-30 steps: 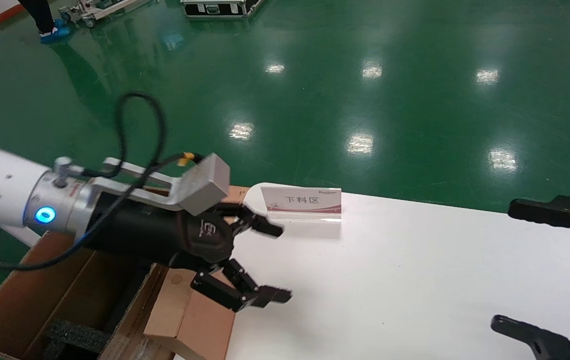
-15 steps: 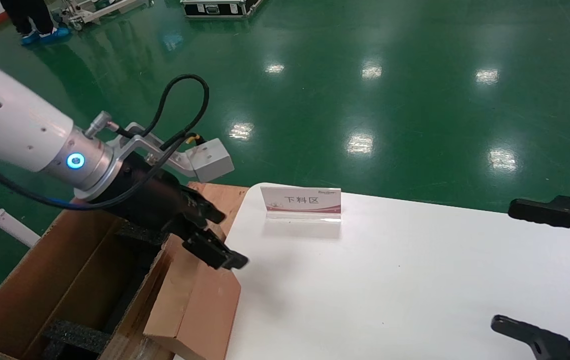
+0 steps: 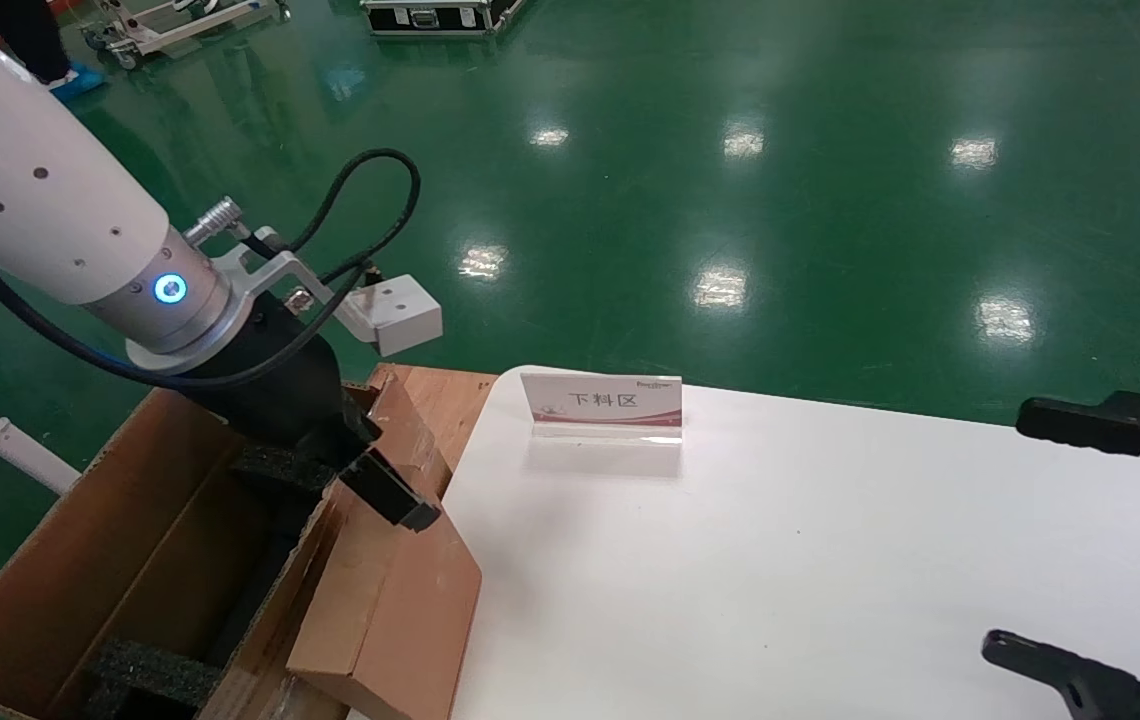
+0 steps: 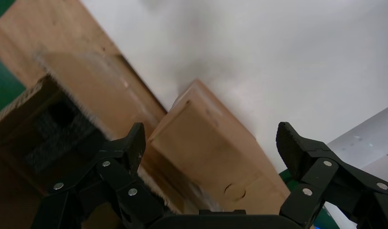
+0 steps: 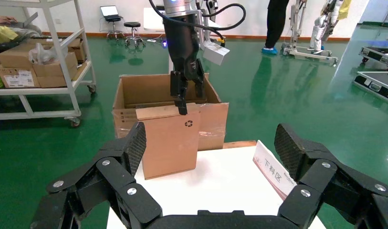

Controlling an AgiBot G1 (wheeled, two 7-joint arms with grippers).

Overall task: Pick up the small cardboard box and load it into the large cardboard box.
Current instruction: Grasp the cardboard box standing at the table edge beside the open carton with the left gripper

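One small cardboard box (image 3: 385, 610) stands on edge at the table's (image 3: 780, 560) 9 o'clock side, leaning against the one large cardboard box (image 3: 80, 560) that sits open on the floor just beside it. Propped like this, its thin top edge is offered upward, which looks like the reason the left gripper (image 3: 392, 492) comes down from above at that edge. From the right wrist view the left gripper (image 5: 184, 90) reaches the box's top edge, its fingers wide open there, not pinching the cardboard yet. The left wrist view shows its fingers (image 4: 130, 148) spread to either side of the slim box (image 4: 215, 152).

The right gripper (image 3: 1100, 540) waits at the table's 3 o'clock edge, fingers wide and empty, probably kept clear of the work.

One white label stand (image 3: 602, 402) sits near the table's far left corner. Black foam blocks (image 3: 155, 670) line the carton's inside, likely to cushion the load.
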